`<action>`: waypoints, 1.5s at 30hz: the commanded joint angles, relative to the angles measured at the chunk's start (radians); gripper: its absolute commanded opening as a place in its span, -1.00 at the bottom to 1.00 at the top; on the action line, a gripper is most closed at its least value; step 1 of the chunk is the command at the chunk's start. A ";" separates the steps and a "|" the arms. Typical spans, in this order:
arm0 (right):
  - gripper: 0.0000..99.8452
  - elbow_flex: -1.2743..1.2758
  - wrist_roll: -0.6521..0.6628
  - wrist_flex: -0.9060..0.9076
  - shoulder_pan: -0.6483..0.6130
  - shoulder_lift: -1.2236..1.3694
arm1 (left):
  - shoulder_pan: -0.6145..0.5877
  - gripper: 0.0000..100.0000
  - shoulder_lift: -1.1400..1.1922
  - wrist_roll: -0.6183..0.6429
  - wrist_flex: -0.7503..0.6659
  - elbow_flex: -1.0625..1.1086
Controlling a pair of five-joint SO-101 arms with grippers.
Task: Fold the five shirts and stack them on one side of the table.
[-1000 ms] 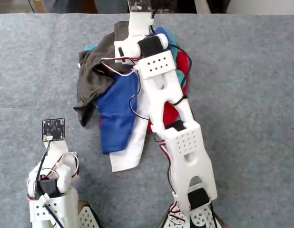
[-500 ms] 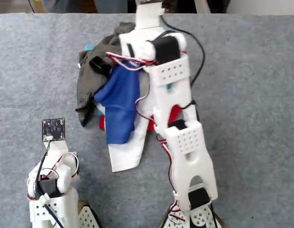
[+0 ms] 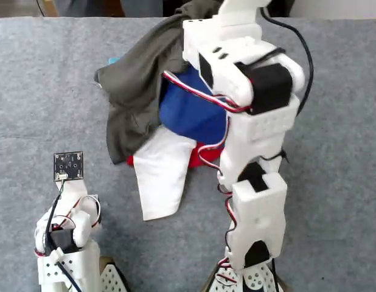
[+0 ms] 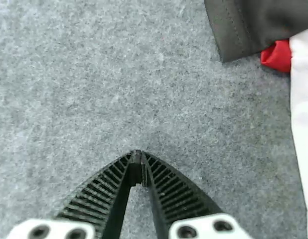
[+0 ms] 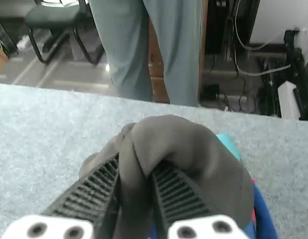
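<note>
One grey shirt (image 5: 194,149) in right pincer (image 5: 136,167)

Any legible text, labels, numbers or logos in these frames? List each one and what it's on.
No readable text.
The dark grey shirt, blue shirt, white shirt and red shirt show plain cloth, with no print in sight.
The small black square board has marks too small to read.
The grey felt table cover bears no sign.
</note>
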 commanded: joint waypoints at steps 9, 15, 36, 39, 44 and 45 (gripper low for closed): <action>-0.28 0.435 0.037 0.002 -0.011 -0.156 | -0.004 -0.94 -0.002 -0.003 -0.014 0.015; -0.05 0.616 0.021 -0.021 -0.011 -0.217 | -0.004 -0.94 -0.002 -0.003 -0.014 0.015; -0.65 0.708 -0.015 -0.293 -0.226 0.220 | -0.004 -0.94 -0.002 -0.003 -0.014 0.015; -0.96 0.644 0.066 -0.290 -0.221 0.220 | -0.004 -0.94 -0.002 -0.003 -0.014 0.015; -0.98 0.512 0.087 -0.222 -0.207 0.216 | -0.004 -0.94 -0.002 -0.003 -0.014 0.015; -0.97 0.472 0.087 -0.204 -0.206 0.217 | -0.004 -0.94 -0.002 -0.003 -0.014 0.015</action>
